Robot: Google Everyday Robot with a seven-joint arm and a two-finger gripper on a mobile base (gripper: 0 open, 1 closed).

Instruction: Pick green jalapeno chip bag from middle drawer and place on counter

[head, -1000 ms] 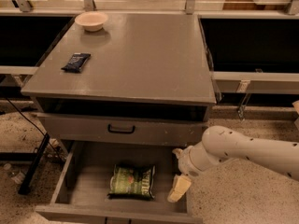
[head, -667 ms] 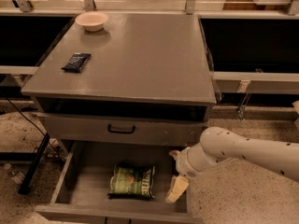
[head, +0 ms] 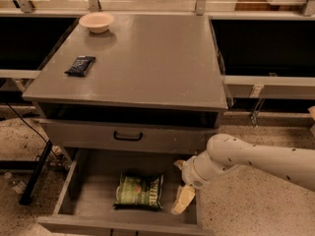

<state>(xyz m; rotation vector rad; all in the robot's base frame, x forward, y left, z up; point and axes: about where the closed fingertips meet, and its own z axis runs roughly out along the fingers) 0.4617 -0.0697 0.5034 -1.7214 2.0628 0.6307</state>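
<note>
Grey surface [head: 147, 58] awaits; green jalapeno chip bag [head: 139, 191] lies flat in middle drawer [head: 93, 200]. End effector [head: 176, 187], spread wide and empty, hangs just beside the bag. Risk: slick foil slipping from a shallow pinch.

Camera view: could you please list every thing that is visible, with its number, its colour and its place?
counter: one, grey, centre of the view
bowl: one, pale cream, back left corner of the counter
dark packet: one, navy-black, lying flat on the left side of the counter
drawer front with black handle: one, grey, just below the counter
middle drawer: one, grey, pulled open at the bottom
green jalapeno chip bag: one, green, lying on the floor of the middle drawer
arm: one, white, reaching in from the right
hand: one, cream, over the right part of the middle drawer, beside the bag and not touching it
</note>
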